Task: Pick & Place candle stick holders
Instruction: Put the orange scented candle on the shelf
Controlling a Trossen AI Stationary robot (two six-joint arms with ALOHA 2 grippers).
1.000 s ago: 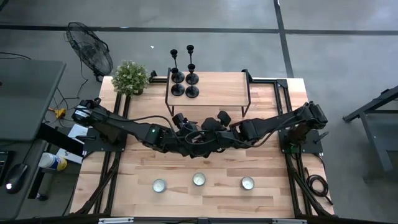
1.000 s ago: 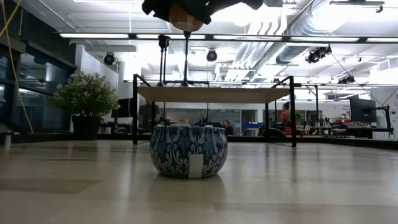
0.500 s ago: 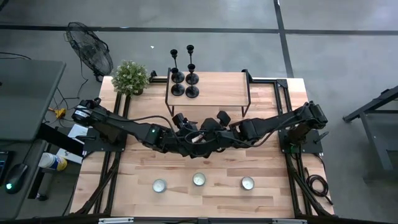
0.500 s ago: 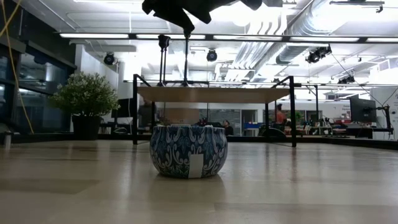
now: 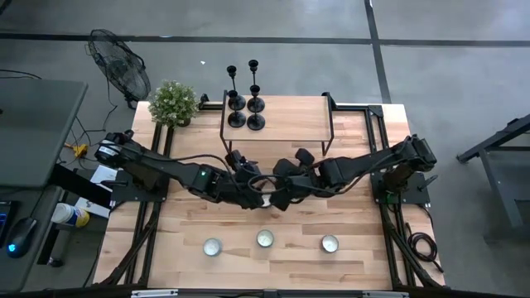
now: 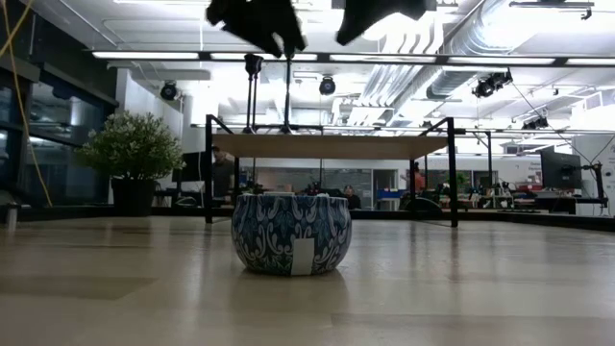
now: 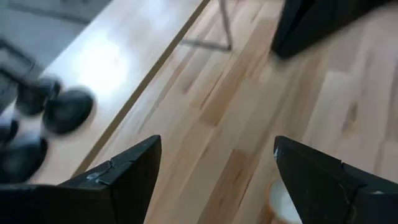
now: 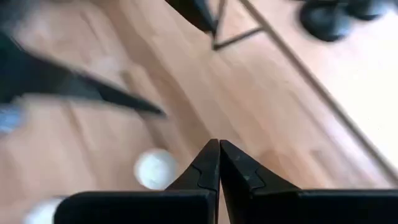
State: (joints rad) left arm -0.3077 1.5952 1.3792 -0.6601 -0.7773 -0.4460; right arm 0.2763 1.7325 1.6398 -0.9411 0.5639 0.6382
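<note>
Several black candle stick holders stand by their round bases on the left part of a raised wooden shelf at the table's far side. Their bases show blurred in the left wrist view and the right wrist view. Both grippers hang over the table's middle, in front of the shelf and clear of the holders. My left gripper is open with nothing between its fingers. My right gripper is shut on nothing and slants down toward the tabletop.
Three round tealight cups sit in a row near the table's front edge; the middle one is a blue patterned tin. A potted plant stands at the far left corner. The shelf's black legs stand behind the grippers.
In the low view the two grippers, bunched together a second ago, now hang apart with a gap between them. My right gripper has tipped further downward and shifted slightly toward the table's right. The candle stick holders have not moved.
</note>
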